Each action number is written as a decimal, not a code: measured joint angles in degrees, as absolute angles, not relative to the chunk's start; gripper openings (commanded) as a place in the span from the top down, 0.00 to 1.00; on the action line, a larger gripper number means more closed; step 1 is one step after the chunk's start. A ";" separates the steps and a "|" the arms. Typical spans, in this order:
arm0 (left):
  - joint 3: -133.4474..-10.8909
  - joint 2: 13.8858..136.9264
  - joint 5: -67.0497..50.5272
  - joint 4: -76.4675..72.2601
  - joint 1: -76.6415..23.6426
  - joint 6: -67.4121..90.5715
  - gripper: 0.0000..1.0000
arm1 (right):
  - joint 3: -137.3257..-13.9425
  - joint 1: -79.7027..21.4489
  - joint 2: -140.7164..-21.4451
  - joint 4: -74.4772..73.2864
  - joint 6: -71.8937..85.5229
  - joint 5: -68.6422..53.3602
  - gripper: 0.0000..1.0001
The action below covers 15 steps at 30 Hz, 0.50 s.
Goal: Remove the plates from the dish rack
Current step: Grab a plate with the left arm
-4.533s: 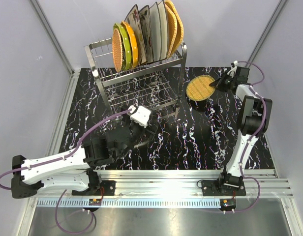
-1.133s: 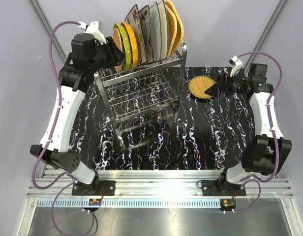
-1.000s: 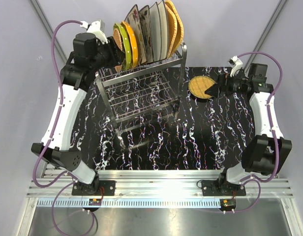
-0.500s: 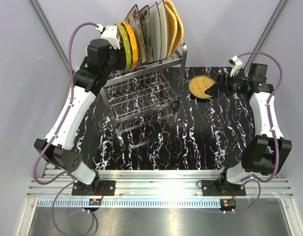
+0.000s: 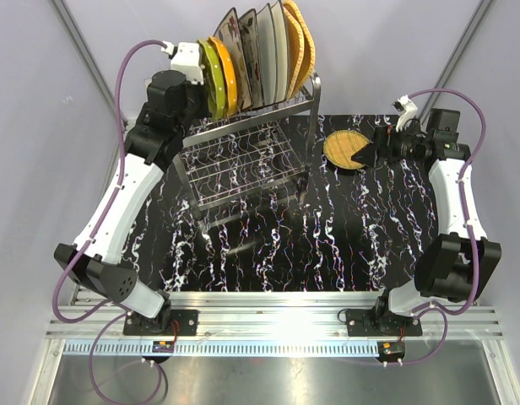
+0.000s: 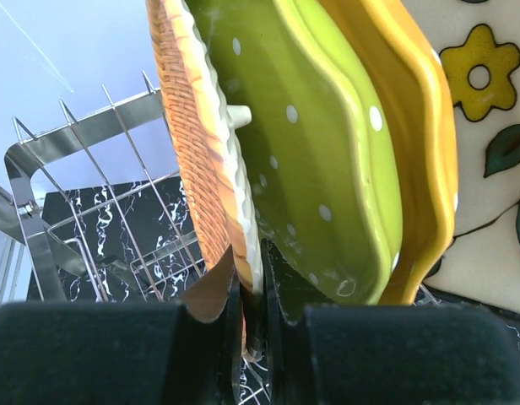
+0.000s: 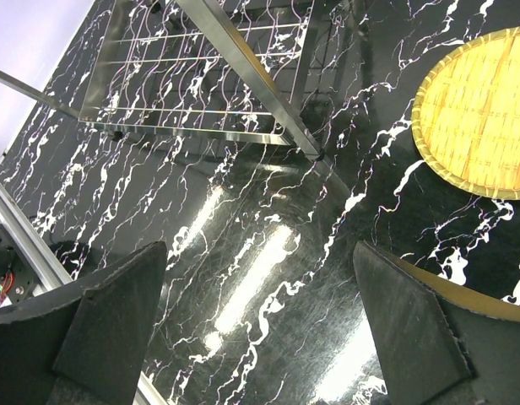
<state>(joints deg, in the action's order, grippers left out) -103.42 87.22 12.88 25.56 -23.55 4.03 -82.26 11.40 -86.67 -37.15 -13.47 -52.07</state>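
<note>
Walls [image 5: 40, 126] pale lilac, closing in a black, white-veined marble tabletop [image 5: 327, 245]. At far left we note the left gripper [image 6: 253, 337] nearly closed, pinching the lower rim of the woven plate [image 6: 201, 152]. It stands first in the dish rack [image 5: 243, 143], next to the lime-green plate [image 6: 302, 169]. The other plates [image 5: 264, 51] stand upright on the top tier. Right of the rack, a round woven plate [image 5: 344, 148] lies flat on the marble. The right gripper [image 7: 260, 253] hovers near it, spread wide, holding nothing.

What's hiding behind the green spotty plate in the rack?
An orange scalloped plate, then a cream floral plate. Most of each is covered, so their full faces can't be seen.
</note>
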 measured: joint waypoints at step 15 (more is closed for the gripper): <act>-102.87 82.41 12.86 20.21 -23.57 3.44 1.00 | -82.28 11.40 -86.52 -37.15 -12.60 -52.16 0.00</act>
<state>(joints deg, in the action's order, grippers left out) -102.87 82.41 12.86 20.21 -23.57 3.44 -82.28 11.40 -86.52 -37.15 -12.60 -52.16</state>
